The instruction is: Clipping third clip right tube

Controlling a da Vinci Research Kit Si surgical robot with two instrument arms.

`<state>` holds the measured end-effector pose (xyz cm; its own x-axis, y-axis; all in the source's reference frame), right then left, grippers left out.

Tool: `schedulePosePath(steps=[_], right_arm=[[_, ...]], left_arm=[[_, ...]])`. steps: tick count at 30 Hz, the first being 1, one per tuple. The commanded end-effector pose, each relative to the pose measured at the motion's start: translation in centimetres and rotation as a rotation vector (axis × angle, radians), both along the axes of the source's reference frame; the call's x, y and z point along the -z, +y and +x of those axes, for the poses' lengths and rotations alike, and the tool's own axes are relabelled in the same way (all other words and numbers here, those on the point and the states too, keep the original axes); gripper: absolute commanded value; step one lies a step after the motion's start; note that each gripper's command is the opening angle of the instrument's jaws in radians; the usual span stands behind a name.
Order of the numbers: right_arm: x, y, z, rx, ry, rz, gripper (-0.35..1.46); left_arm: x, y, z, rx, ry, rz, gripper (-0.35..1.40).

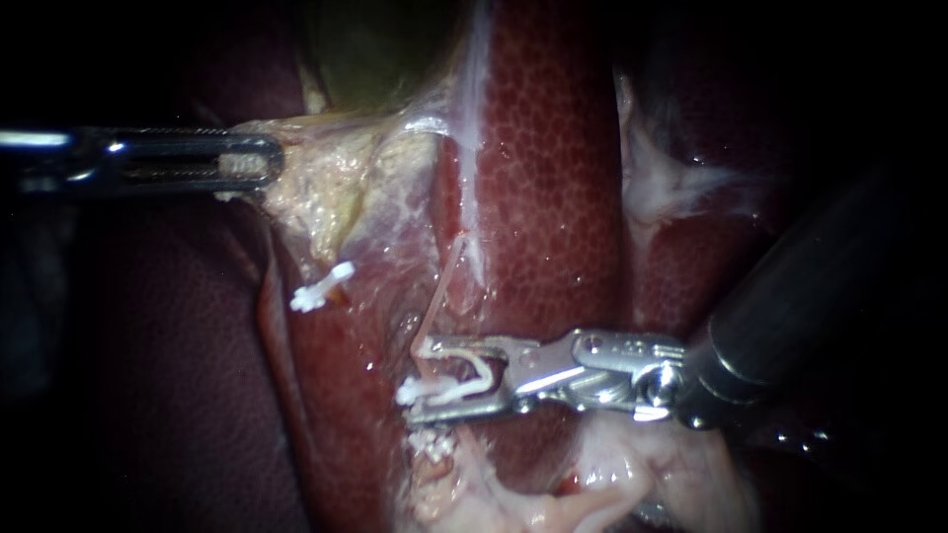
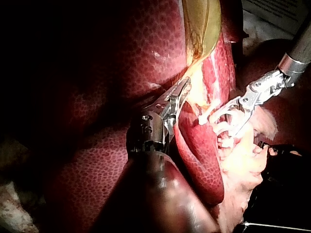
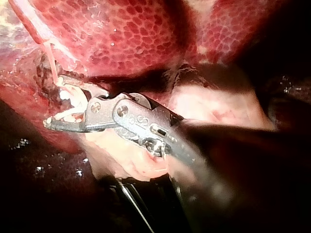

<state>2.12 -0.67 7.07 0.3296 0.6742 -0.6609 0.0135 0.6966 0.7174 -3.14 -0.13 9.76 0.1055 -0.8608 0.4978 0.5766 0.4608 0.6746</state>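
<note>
From the endoscope, the left instrument [image 1: 247, 163], a slim dark metal shaft ending in a slotted pincer, is reaching in from the left, and its pincer is clamping down on a flap of pale yellowish fatty tissue [image 1: 316, 188] just below the greenish gallbladder [image 1: 375, 49]. The right instrument [image 1: 444, 380], a dark shaft with a silvery hinged pincer, is coming in from the right over the mottled red liver [image 1: 553, 178]. Its pincer is standing apart and gripping a white plastic clip [image 1: 459, 380] between both halves. The thin pink tube [image 1: 441, 291] is running down the liver to the upper tip of that pincer; I cannot tell whether it is lying inside the clip. A second white clip [image 1: 321, 288] is sitting left of the tube on glistening tissue, and a third white clip [image 1: 430, 444] is lying just below the pincer. From the left wrist, the left instrument [image 2: 180, 94] is pinching tissue at the foot of the gallbladder [image 2: 201, 19], with the right instrument [image 2: 231, 114] just beyond, carrying its clip. From the right wrist, the right instrument [image 3: 60, 104] is showing the clip [image 3: 73, 99] between its spread halves, the tube [image 3: 51, 60] touching the upper tip.
</note>
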Motion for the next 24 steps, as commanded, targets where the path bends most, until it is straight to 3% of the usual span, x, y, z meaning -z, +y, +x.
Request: schedulePosePath(steps=[1, 24], right_arm=[[0.00, 0.00, 0.00, 0.001, 0.001, 0.000, 0.56], [0.04, 0.01, -0.05, 0.008, 0.005, 0.008, 0.57]], left_arm=[[0.00, 0.00, 0.00, 0.000, 0.000, 0.000, -0.18], [0.00, 0.00, 0.00, 0.000, 0.000, 0.000, -0.18]])
